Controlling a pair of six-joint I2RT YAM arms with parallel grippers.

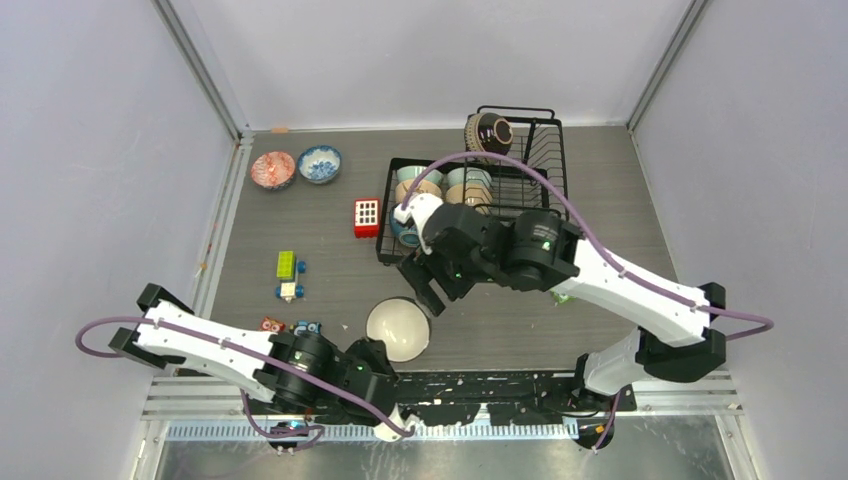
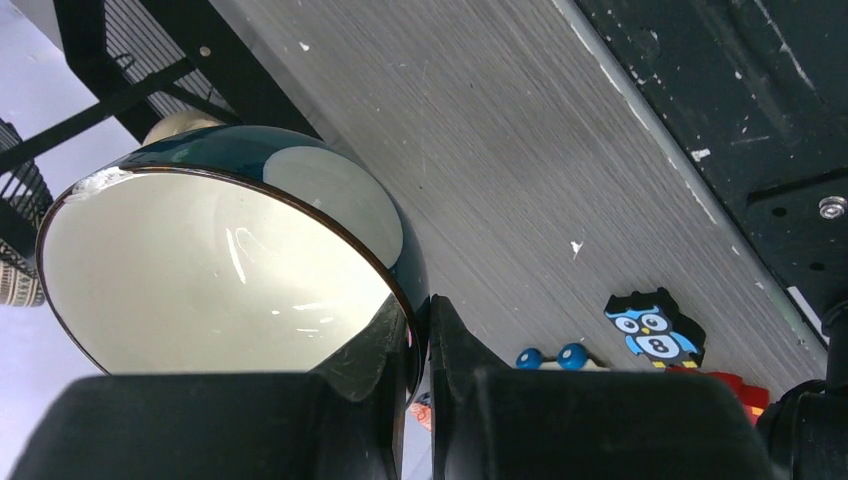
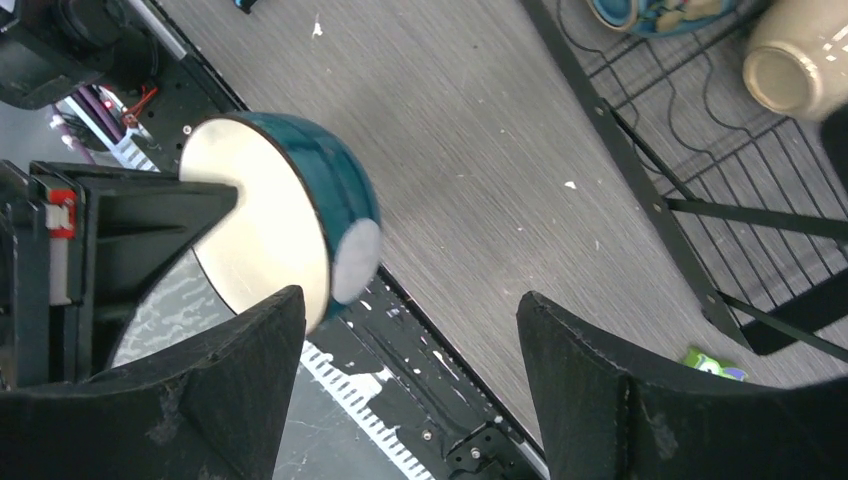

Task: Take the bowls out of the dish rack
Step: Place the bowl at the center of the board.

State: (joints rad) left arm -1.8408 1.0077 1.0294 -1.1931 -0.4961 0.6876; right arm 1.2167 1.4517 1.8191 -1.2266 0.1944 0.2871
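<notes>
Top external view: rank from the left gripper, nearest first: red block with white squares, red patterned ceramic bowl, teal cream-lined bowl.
1. Teal cream-lined bowl, clamped in the left gripper, near edge.
2. Red block with white squares, mid-table.
3. Red patterned ceramic bowl, far left.

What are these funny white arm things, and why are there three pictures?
They are two robot arms with pinching claws. One picture looks down from above. The other two come from little cameras on each wrist. On the grey table stands a black dish rack with bowls in it. There is also a red bowl, a blue bowl and toy blocks. The left gripper pinches the rim of a teal bowl that is white inside. The right gripper is open and holds nothing.
</notes>
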